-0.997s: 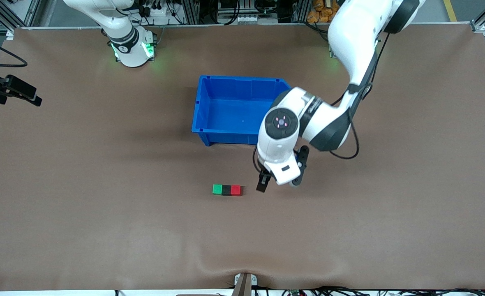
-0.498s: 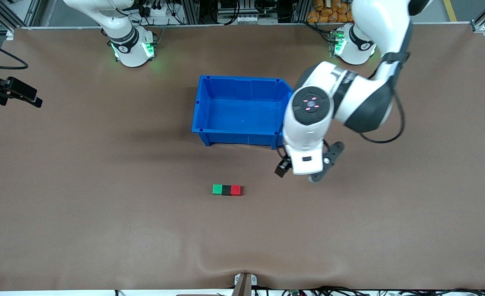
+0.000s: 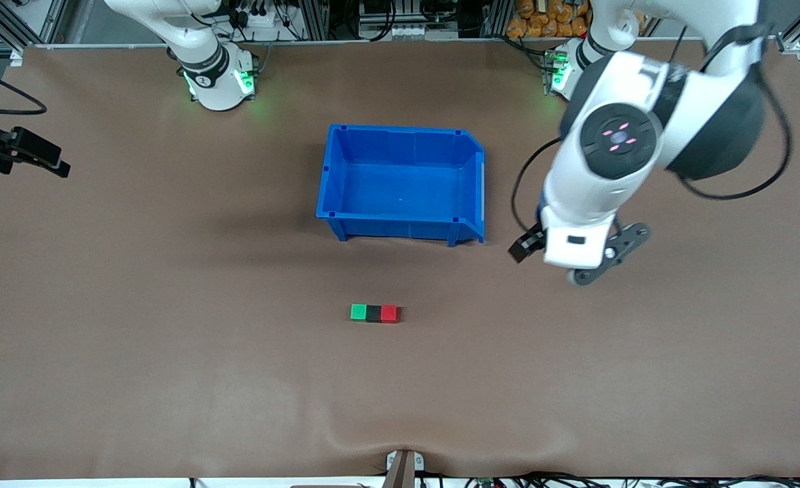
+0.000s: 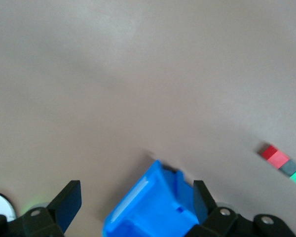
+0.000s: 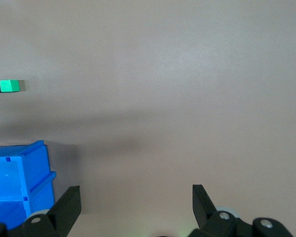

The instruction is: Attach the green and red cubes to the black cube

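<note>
Lower centre of the front view: green cube (image 3: 358, 312), black cube (image 3: 373, 313) and red cube (image 3: 389, 313) touch in a row on the table (image 3: 169, 339). Left gripper (image 3: 563, 261), jaws wide and empty, hangs over bare table at centre right; right gripper (image 5: 135, 207), jaws wide, waits. Risk: any returning sweep could knock the row apart.

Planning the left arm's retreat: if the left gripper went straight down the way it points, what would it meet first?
Probably bare table. The open left gripper hangs over it beside the blue bin, though its wrist view shows the bin's corner close, so clearance is uncertain.

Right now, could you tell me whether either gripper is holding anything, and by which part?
Nothing is held. The left gripper is open over bare table beside the blue bin; the right gripper is open too. The green, black and red cubes sit joined on the table.
</note>
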`<state>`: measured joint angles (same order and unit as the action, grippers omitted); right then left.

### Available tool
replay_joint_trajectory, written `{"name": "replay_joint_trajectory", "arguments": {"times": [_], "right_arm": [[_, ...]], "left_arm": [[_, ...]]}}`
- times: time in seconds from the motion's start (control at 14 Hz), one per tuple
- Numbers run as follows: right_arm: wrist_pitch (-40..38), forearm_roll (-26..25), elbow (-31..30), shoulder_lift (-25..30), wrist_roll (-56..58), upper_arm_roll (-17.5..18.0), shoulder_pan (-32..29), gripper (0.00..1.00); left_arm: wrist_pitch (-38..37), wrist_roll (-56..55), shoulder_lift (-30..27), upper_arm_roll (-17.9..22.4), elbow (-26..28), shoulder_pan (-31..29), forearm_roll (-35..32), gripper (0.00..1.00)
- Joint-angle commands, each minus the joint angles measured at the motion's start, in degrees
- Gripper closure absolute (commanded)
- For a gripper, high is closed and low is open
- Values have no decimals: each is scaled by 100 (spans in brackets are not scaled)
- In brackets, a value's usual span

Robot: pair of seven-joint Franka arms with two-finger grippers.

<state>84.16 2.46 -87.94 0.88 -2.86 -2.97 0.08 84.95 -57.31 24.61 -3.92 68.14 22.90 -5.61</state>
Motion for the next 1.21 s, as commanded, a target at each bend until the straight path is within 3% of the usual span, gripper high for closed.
{"name": "replay_joint_trajectory", "arguments": {"times": [0.0, 0.5, 0.85, 1.14], "right_arm": [[-31, -53, 128, -79, 40, -11, 44, 0], [162, -44, 128, -123, 13, -11, 132, 0], [154, -52, 128, -123, 22, -11, 124, 0], [154, -70, 128, -123, 22, -11, 141, 0]], "left_arm": [[65, 902, -921, -47, 1068, -285, -19, 0], [65, 3513, -1730, -56, 1931, -1041, -11, 0], [170, 3884, -2486, -47, 2870, -1209, -10, 0], [908, 3902, -3286, -47, 3951, -1209, -10, 0]]}}
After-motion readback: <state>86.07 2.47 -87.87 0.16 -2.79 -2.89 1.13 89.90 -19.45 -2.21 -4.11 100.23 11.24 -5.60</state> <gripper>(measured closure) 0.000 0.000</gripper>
